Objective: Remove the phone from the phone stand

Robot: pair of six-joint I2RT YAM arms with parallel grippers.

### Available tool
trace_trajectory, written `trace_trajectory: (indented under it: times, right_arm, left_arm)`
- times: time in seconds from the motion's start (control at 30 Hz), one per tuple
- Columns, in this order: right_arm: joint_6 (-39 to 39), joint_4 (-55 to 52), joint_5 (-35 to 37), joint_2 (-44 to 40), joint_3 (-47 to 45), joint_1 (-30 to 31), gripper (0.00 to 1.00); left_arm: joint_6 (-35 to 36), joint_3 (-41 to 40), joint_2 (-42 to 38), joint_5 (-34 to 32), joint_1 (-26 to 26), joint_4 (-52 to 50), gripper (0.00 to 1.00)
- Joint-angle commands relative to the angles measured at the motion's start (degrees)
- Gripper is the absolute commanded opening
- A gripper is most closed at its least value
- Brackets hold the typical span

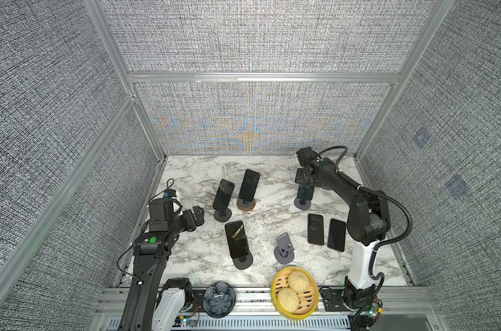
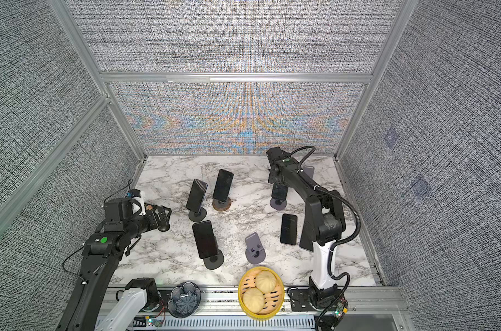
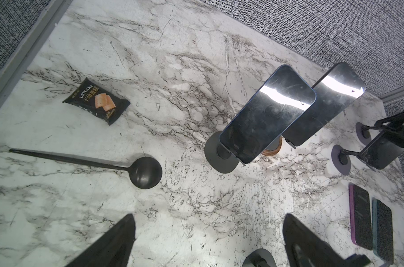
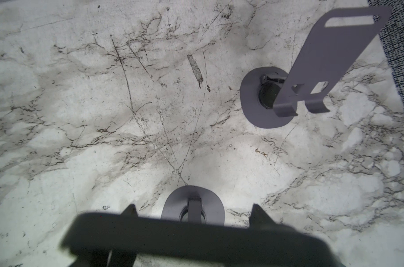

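At the table's (image 1: 275, 220) 2 o'clock, the right gripper (image 1: 306, 181) hides the top of the phone (image 1: 305, 192). The right wrist view shows it only as blur.

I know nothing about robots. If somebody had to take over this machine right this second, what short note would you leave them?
Left tool: open, empty, off to the left.
Right tool: down around the top of the phone on the far purple stand; whether it grips yet, I cannot tell.
Done, apparently: two phones lie flat on the table; two stands are empty.
Left: lift this phone off its stand; three more phones sit on stands.
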Motion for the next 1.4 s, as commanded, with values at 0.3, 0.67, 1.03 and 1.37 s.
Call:
trace_trajectory:
  times: [0.3,0.67,1.03,1.37]
  right_arm:
    - [-2.8,-1.7,0.9,-3.6,2.4,0.0,0.70]
    - [-6.9,-3.8,-3.6,-10.5,3.6,1.9,0.68]
    - [-8.8,-8.2,-7.3,-15.8,1.7,8.5,0.67]
    - [-7.3,-8.4,-13.4,-19.2,-6.7,11.8,0.67]
  left_arm:
    - [0.2,-0.1,0.1,-0.7,0.0,1.3,1.00]
    - [0.1,-0.2,0.0,-0.7,0.0,1.3,1.00]
    - [0.2,-0.1,0.0,-0.7,0.0,1.2,1.00]
    - [0.3,-0.1,0.4,-1.0,0.0,1.3,1.00]
